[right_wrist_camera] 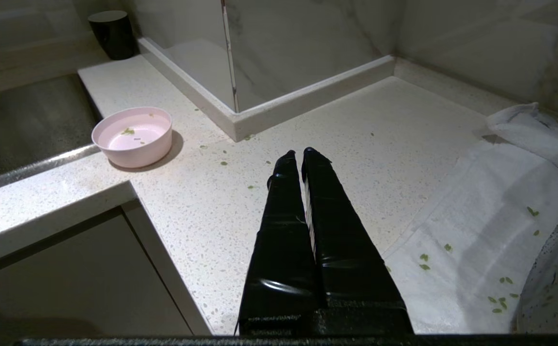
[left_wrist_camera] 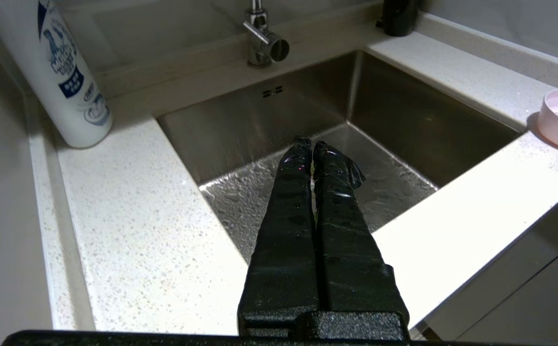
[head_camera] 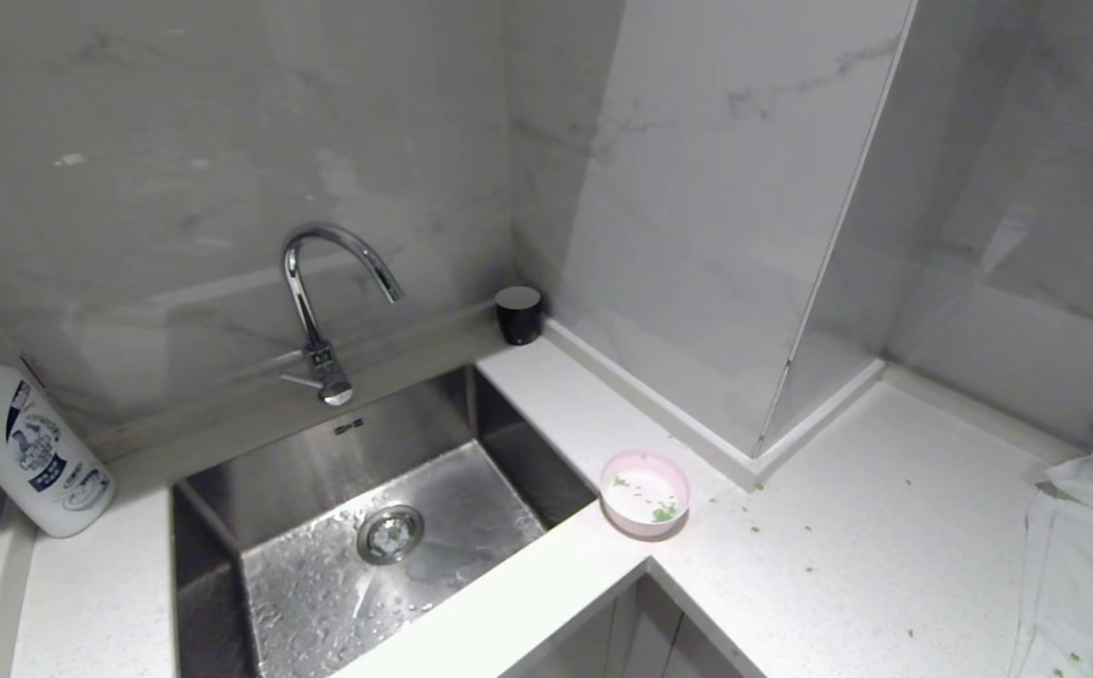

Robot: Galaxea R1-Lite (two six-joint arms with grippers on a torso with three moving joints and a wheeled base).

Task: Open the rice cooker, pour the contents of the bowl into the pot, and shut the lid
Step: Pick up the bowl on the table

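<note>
White bottle (left_wrist_camera: pixel 62 72) beside sink: blue label with cartoon figure and printed wording, letters too blurred to read with certainty in left wrist view; same label in head view (head_camera: pixel 38 452) equally unreadable. Sink back wall (left_wrist_camera: pixel 272 91): small dark mark below tap, not legible. No other text, number or sign readable anywhere.

The little pink bowl (head_camera: pixel 645 492) is sitting upright on the white counter (head_camera: pixel 847 527), just beside the sink's (head_camera: pixel 358 527) right corner. It's nearly empty, with only a few green bits (head_camera: pixel 663 513) sticking inside. More bits are lying scattered on the counter nearby.
</note>
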